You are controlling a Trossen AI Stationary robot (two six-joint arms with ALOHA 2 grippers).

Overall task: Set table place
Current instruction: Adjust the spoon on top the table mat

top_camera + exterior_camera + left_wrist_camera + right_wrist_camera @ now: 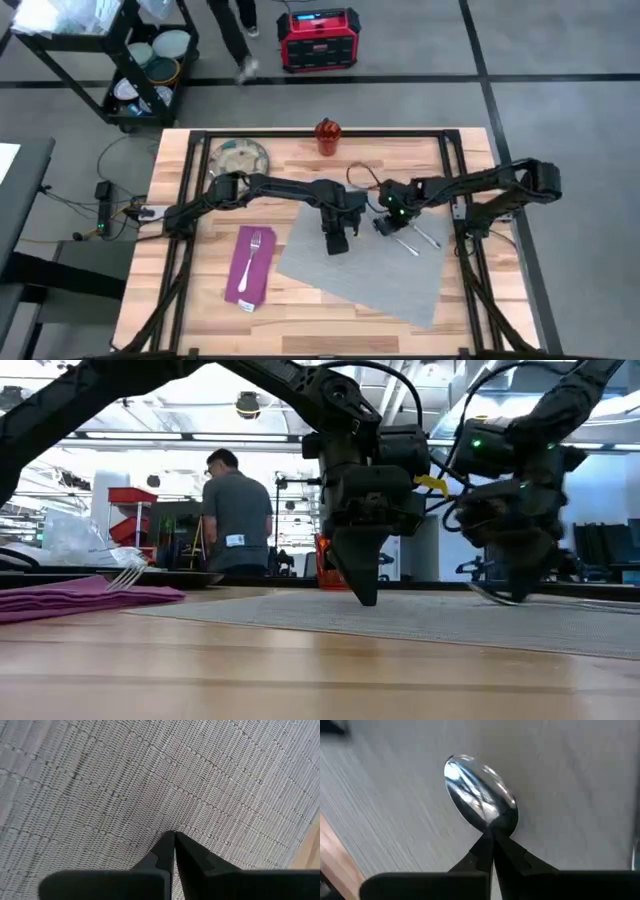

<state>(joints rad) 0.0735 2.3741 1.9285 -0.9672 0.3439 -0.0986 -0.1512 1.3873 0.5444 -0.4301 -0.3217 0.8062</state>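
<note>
- The whole table (pixel 300 310) is viewed straight down from above.
- The woven mat (pixel 420 615) is viewed level from the tabletop.
- The mat is viewed closely by both wrist cameras.
</note>
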